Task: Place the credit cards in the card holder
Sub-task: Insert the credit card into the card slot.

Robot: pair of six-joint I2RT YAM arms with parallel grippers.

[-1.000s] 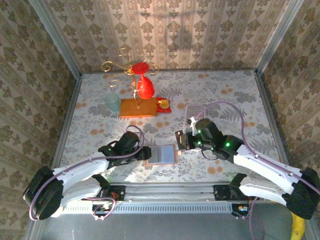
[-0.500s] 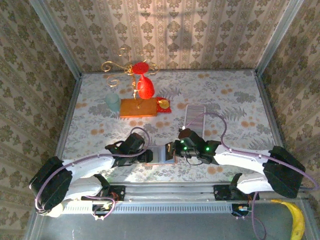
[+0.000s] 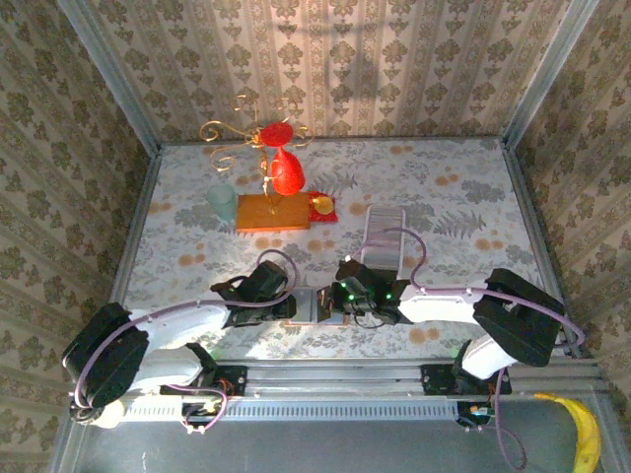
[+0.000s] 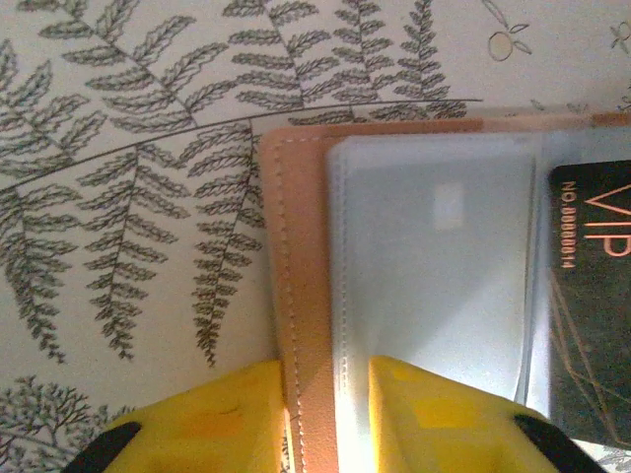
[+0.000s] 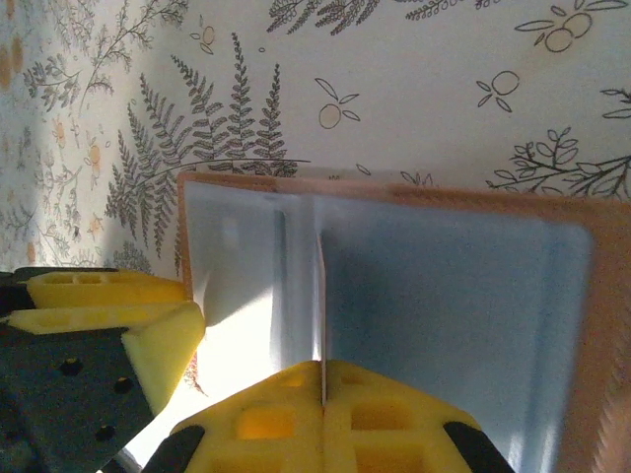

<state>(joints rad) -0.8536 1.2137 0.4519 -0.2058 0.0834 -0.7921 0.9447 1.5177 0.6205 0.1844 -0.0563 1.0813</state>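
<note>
Right wrist: right end effector (image 5: 322, 384) pinched shut on a thin credit card (image 5: 321, 296) seen edge-on, over the open tan card holder (image 5: 444, 286) with clear sleeves, flat on the fern-print counter (image 5: 414, 89); left end effector (image 4: 327, 384), jaws slightly parted, straddles its stitched edge.

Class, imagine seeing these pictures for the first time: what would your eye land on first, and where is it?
Brightest is the red goblet over an orange wooden block at the table's far side, left of centre. At the near edge, the left gripper and right gripper meet over the open tan card holder. The left wrist view shows a black VIP card at the holder's right.
</note>
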